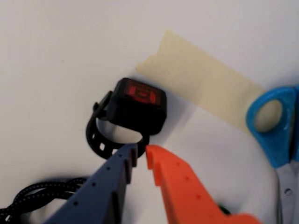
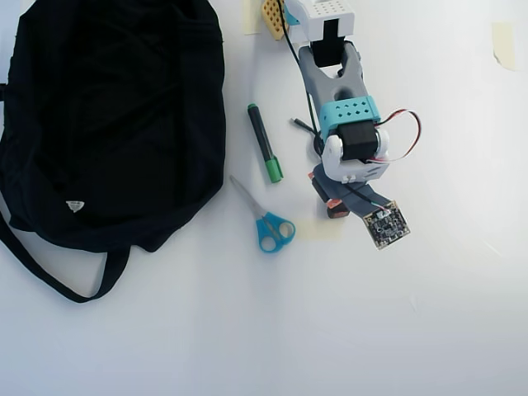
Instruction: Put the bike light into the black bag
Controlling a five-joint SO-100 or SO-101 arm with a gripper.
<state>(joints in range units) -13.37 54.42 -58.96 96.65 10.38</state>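
Note:
The bike light (image 1: 139, 103), a small black block with a red lens face, lies on the white table in the wrist view. Its black ring strap (image 1: 97, 140) curls down to the left. My gripper (image 1: 141, 153) has its blue-grey and orange fingers drawn close together, pinching the strap just under the block. In the overhead view my gripper (image 2: 330, 202) sits low under the arm, which hides the light. The black bag (image 2: 115, 115), large and soft with a white triangular label, lies at the far left, well apart from my gripper.
Blue-handled scissors (image 2: 268, 223) lie between bag and arm, also at the wrist view's right edge as scissors (image 1: 275, 126). A green-capped marker (image 2: 264, 153) lies above them. A tape strip (image 1: 205, 86) sits beside the light. A black braided cable (image 1: 42, 191) lies at lower left.

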